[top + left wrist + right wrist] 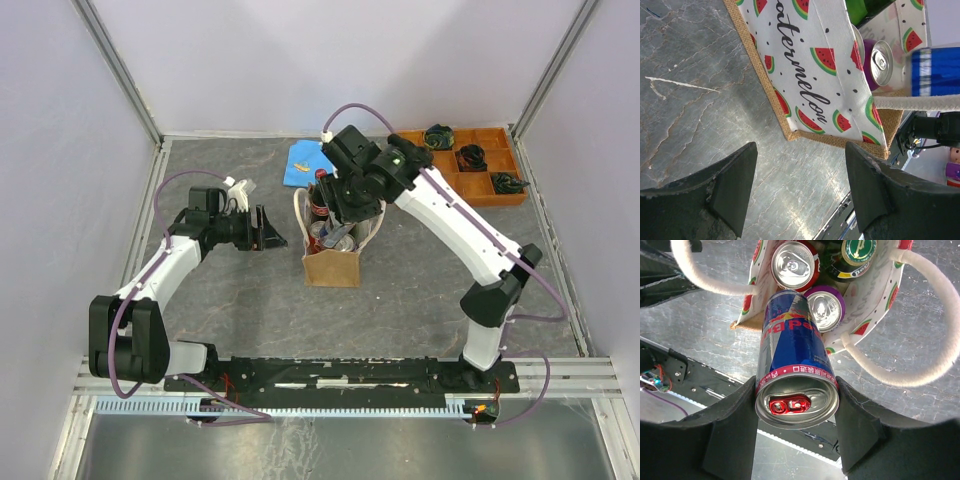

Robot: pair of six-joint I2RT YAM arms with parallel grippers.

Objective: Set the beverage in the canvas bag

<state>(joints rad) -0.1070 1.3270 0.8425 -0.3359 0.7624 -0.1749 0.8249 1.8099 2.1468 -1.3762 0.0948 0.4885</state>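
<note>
The canvas bag (pixel 332 268) stands upright mid-table; its white side with watermelon prints shows in the left wrist view (pixel 815 75). My right gripper (pixel 796 405) is shut on the beverage, a blue and silver can (pixel 792 355), held tilted just above the bag's open mouth (pixel 870 295), bottom end toward the bag. Inside the bag are a red can (pixel 794 264), a purple can (pixel 824 310) and a green bottle (pixel 852 255). A cream handle (pixel 920 340) loops to the right. My left gripper (pixel 800 170) is open and empty, low over the table left of the bag.
A blue cloth (pixel 303 163) lies behind the bag. An orange compartment tray (pixel 470 165) with dark items sits at the back right. White walls enclose the table on three sides. The metal rail (pixel 340 375) runs along the near edge.
</note>
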